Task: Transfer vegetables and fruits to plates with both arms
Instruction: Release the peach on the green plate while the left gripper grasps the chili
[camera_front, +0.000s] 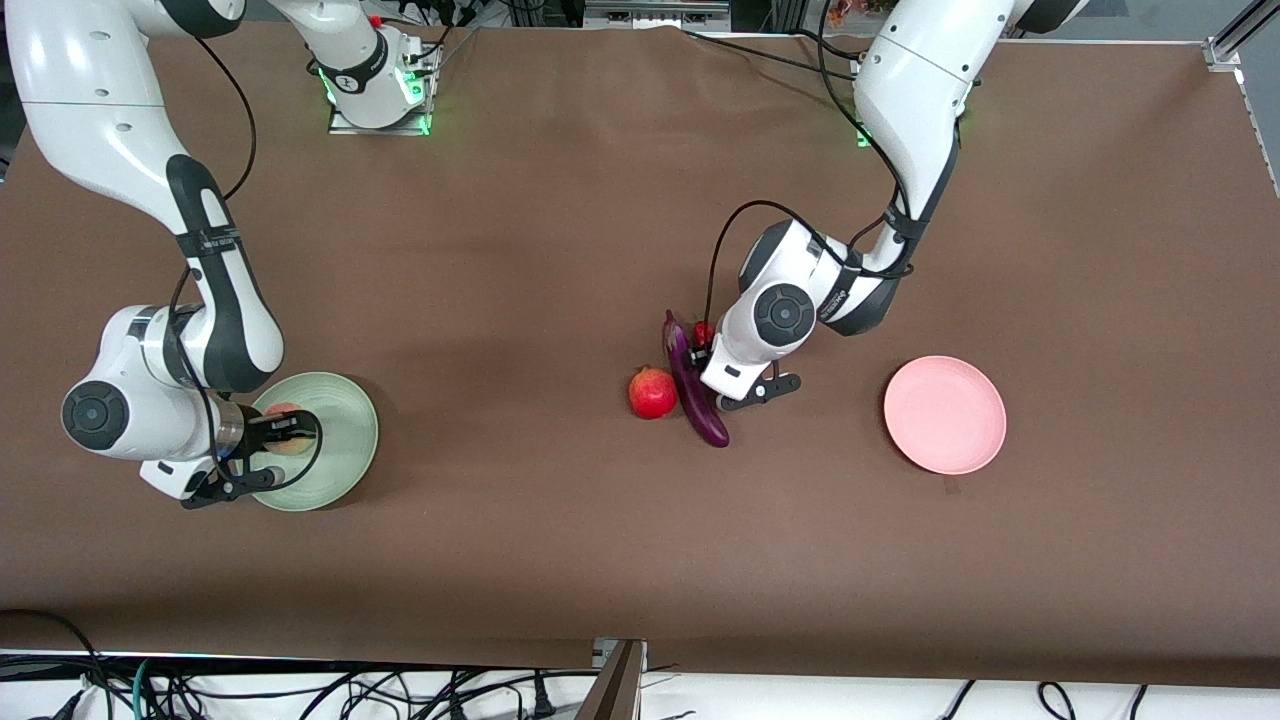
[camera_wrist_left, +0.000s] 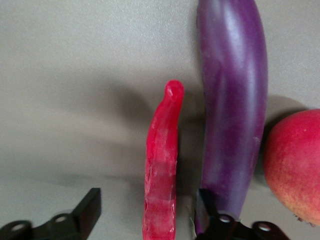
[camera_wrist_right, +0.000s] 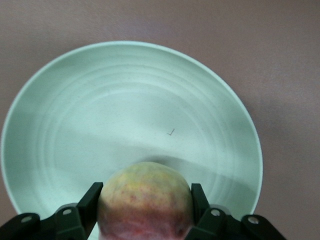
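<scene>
A brown cloth (camera_front: 560, 200) is spread over the table. Black cables (camera_front: 300, 690) are seen tangled along the white edge nearest the front camera, beside what may be a post (camera_front: 615, 680).

The right claw (camera_wrist_right: 145, 207) grips the peach (camera_wrist_right: 145, 200) between its fingers over the mint green plate (camera_wrist_right: 75, 125).

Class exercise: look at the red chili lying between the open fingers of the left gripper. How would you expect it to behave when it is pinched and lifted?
The chili pepper is thin and slightly curved, so it probably weighs little and may pivot in a narrow pinch. Its glossy skin suggests it could slip. The eggplant lies close beside it, so one finger of the left gripper may nudge that.
</scene>
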